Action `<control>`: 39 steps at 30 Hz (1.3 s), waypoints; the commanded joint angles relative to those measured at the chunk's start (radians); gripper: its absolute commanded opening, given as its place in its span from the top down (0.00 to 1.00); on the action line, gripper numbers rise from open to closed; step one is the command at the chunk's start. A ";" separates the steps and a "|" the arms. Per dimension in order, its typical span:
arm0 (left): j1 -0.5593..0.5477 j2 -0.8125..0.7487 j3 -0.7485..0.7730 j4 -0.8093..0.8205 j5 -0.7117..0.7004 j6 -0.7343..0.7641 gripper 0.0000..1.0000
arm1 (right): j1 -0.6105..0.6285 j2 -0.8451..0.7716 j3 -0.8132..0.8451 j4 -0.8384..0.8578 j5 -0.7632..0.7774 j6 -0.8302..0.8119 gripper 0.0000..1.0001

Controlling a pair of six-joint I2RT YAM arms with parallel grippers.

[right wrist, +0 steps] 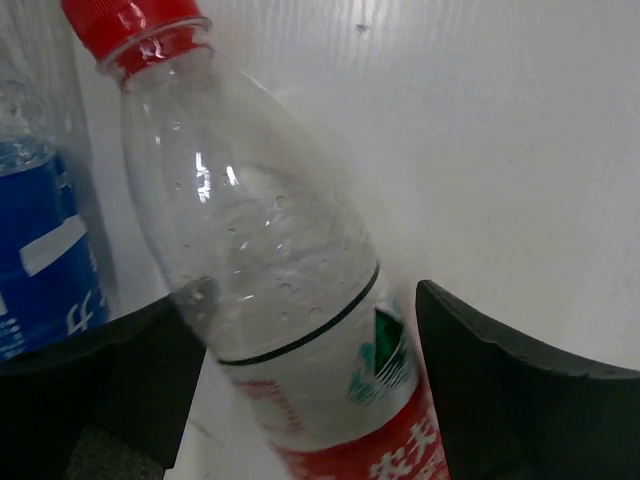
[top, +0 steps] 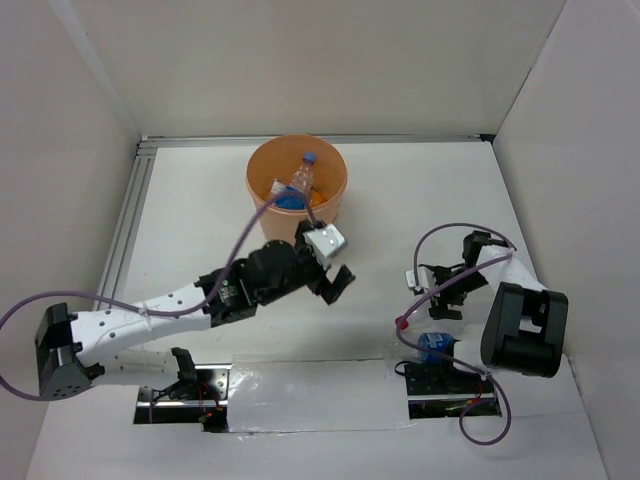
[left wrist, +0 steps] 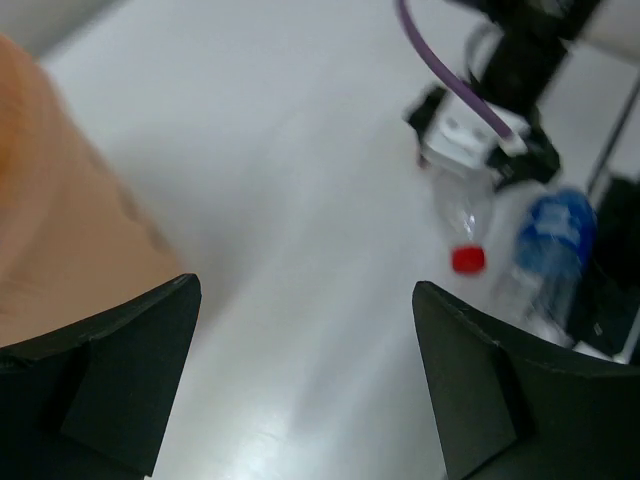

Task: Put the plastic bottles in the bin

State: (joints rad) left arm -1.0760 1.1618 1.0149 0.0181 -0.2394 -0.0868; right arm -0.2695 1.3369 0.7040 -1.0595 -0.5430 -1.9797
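Note:
The orange bin (top: 262, 172) stands at the back centre, and its wall fills the left of the left wrist view (left wrist: 60, 230). A clear bottle with a blue cap (top: 302, 176) sticks up out of it among other bottles. My left gripper (top: 335, 283) (left wrist: 305, 380) is open and empty just in front of the bin. My right gripper (top: 437, 300) (right wrist: 310, 390) is open, its fingers on either side of a clear bottle with a red cap and red label (right wrist: 290, 290) (top: 403, 322) (left wrist: 465, 220) lying on the table. A blue-labelled bottle (top: 435, 347) (right wrist: 40, 250) (left wrist: 550, 245) lies beside it.
White walls close the table at the back and on both sides. A metal rail (top: 125, 225) runs along the left wall. Purple cables (top: 455, 232) loop over both arms. Two black mounts (top: 445, 385) sit at the near edge.

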 commanded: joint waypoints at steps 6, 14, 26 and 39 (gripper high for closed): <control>-0.139 0.111 -0.159 0.201 0.118 -0.125 0.00 | 0.059 0.105 0.238 0.060 -0.112 -0.129 0.62; -0.168 0.142 -0.309 0.361 0.147 -0.152 0.00 | 0.196 0.268 0.851 0.044 -0.520 0.519 0.74; -0.188 0.119 -0.403 0.391 0.101 -0.206 0.00 | 0.674 0.682 1.485 0.567 -0.459 1.367 0.55; -0.197 0.418 -0.176 0.473 0.325 -0.068 0.00 | 0.463 0.446 1.170 0.552 -0.361 1.570 0.00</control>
State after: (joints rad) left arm -1.2671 1.5074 0.7788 0.4011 -0.0273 -0.2043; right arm 0.3370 1.9865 2.0041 -0.5377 -0.9321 -0.4374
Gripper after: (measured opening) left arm 0.995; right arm 0.999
